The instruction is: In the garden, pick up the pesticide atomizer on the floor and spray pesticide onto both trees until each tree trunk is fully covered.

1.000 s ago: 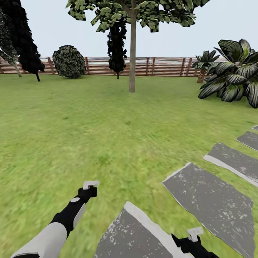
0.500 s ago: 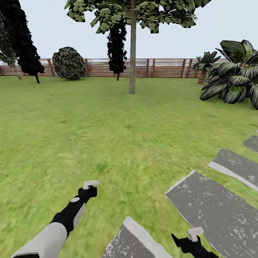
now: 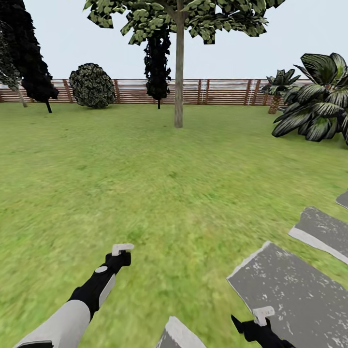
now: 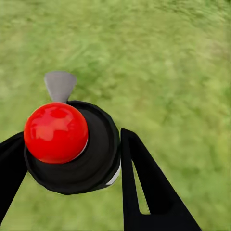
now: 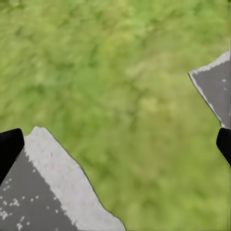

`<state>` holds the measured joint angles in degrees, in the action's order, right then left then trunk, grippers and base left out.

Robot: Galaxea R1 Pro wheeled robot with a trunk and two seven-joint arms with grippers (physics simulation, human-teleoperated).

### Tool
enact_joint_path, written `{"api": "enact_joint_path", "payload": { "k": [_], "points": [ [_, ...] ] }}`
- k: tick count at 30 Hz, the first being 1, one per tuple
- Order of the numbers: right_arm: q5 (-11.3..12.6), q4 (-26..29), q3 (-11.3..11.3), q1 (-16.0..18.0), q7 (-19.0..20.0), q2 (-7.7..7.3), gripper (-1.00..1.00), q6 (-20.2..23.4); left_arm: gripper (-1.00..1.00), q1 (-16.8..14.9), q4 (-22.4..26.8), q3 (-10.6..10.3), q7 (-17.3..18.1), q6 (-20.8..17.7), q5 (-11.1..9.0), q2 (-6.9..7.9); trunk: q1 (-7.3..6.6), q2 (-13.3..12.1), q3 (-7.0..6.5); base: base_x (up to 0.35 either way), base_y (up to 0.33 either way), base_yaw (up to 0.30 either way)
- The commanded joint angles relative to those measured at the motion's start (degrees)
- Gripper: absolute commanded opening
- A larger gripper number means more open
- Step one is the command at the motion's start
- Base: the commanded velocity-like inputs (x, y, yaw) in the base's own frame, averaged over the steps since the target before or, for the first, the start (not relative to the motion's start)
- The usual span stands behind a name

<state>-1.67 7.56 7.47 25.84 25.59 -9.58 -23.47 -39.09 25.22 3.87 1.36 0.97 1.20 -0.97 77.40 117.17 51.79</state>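
The pesticide atomizer (image 4: 72,144), a dark round bottle with a red top and a grey nozzle, sits between the black fingers of my left gripper (image 4: 70,137), which is shut on it above the grass. In the head view that left gripper (image 3: 121,253) reaches forward over the lawn at lower left. My right gripper (image 5: 115,144) is open, its fingertips far apart with nothing between them, and it hangs low at the bottom right (image 3: 258,321) over grass and a stone slab (image 3: 295,290). Far ahead stands a tree with a bare grey-beige trunk (image 3: 179,82) and foliage high up.
A brown slatted fence (image 3: 217,91) closes the lawn at the back. Broad-leaved palms (image 3: 319,106) stand at the right, with a round bush (image 3: 92,85) and dark slim trees (image 3: 157,63) near the fence. More grey slabs (image 3: 324,229) lie to the right.
The whole view has shifted: the stone slabs have slid down and to the right in the picture, so the camera is moving. Both arms keep their pose.
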Motion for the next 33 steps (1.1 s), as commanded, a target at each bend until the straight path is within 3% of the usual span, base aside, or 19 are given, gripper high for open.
{"api": "enact_joint_path", "payload": {
  "k": [1, 33],
  "points": [
    [0.0, 0.0, 0.0, 0.0, 0.0, 0.0, 1.0, 0.0, -1.0, 0.0, 0.0, 0.0, 0.0, 0.0, 0.0, 0.0, 0.0, 0.0, 0.0, 0.338, 0.0, 0.0],
    [0.0, 0.0, 0.0, 0.0, 0.0, 0.0, 1.0, 0.0, -1.0, 0.0, 0.0, 0.0, 0.0, 0.0, -0.1, 0.0, 0.0, 0.0, 0.0, 0.338, 0.0, 0.0]
  ]
}}
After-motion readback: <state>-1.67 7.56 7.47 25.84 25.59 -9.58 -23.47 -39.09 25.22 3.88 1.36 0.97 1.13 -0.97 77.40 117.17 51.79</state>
